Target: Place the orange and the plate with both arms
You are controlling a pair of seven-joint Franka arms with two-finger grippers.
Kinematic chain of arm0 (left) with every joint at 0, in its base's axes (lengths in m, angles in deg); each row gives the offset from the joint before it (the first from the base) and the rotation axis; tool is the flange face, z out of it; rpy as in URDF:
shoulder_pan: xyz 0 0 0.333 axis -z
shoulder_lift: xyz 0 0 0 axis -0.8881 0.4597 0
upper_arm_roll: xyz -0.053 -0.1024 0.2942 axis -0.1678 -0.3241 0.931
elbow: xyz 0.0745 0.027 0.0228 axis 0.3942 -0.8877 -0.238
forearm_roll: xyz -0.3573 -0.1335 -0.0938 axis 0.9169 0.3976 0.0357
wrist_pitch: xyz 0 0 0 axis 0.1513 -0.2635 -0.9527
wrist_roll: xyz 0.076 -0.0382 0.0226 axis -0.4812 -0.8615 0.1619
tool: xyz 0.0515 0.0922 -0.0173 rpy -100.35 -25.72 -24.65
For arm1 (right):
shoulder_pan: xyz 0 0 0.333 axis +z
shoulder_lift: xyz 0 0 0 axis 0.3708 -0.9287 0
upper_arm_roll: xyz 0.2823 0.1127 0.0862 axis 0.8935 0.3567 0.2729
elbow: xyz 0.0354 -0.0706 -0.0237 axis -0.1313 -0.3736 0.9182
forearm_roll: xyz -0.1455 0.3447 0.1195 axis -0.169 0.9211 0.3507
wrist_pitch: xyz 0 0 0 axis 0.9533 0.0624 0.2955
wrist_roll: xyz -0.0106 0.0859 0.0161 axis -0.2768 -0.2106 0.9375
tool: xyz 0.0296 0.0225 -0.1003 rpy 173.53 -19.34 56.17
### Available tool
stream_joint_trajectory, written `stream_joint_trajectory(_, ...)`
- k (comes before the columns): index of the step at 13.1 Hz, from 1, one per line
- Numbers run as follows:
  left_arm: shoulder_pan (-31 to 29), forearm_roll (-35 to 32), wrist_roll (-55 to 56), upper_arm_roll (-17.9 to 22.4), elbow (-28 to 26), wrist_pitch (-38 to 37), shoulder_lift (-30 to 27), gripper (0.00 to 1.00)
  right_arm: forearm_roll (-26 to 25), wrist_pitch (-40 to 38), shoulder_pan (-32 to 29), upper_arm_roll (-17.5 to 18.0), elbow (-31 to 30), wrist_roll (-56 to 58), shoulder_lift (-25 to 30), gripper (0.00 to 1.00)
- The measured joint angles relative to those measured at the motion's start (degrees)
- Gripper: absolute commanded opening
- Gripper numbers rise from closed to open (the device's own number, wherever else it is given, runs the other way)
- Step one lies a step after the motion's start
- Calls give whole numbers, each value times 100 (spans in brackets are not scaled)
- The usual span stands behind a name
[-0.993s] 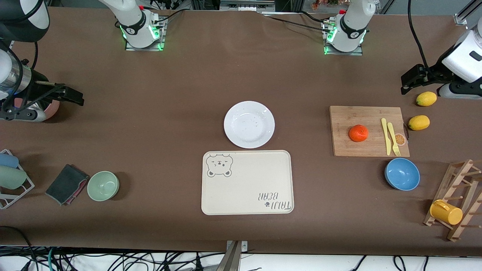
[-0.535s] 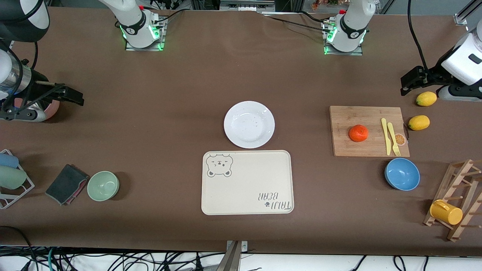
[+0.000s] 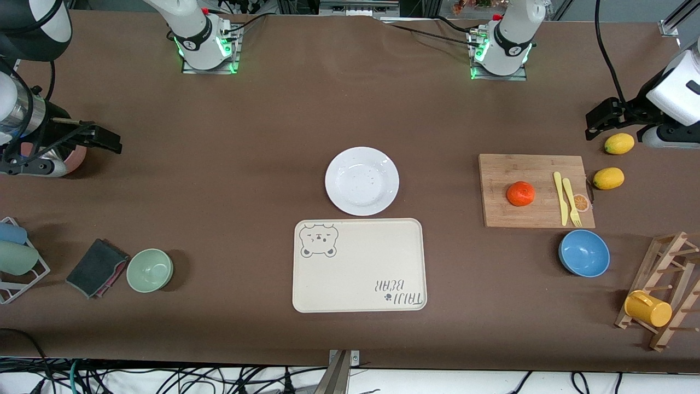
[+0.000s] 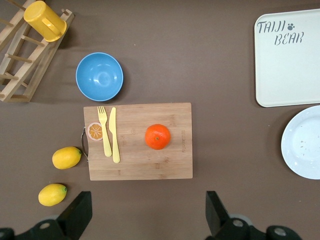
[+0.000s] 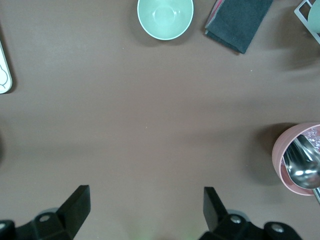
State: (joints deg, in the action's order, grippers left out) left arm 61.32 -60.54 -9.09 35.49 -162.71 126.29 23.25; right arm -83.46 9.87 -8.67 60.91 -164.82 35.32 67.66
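Front view: one orange [image 3: 520, 193] on the cutting board [image 3: 536, 190] toward the left arm's end of the bench [image 3: 246, 137]; one plate [image 3: 362, 180] lies flat at mid-bench.
Left wrist view: left claw [image 4: 145, 215] apart; orange stem-end up; two lemons [image 4: 66, 157].
Right wrist view: right claw [image 5: 145, 212] apart over bare bench

A brown table [image 3: 262, 164] carries a white plate [image 3: 362, 180] at its centre, just beside a beige bear-print tray [image 3: 359, 265] lying nearer the front camera. Toward the left arm's end lie a wooden cutting board [image 3: 536, 190], a blue bowl [image 3: 584, 253], two lemons [image 3: 608, 178] and a wooden rack [image 3: 664, 290]. Toward the right arm's end sit a green bowl [image 3: 150, 270], a folded dark cloth [image 3: 97, 267] and a pink cup [image 5: 296, 160].
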Motion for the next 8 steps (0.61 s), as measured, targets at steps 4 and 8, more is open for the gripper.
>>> stream_joint_trajectory(4, -79, 0, 3, 24, 0, 0, 17, 100, 0, 0, 0, 0, 0, 6, 0, 100)
stream_joint_trajectory(8, -152, 0, 3, 29, 0, 0, 62, 100, 0, 0, 0, 0, 0, 11, 0, 100)
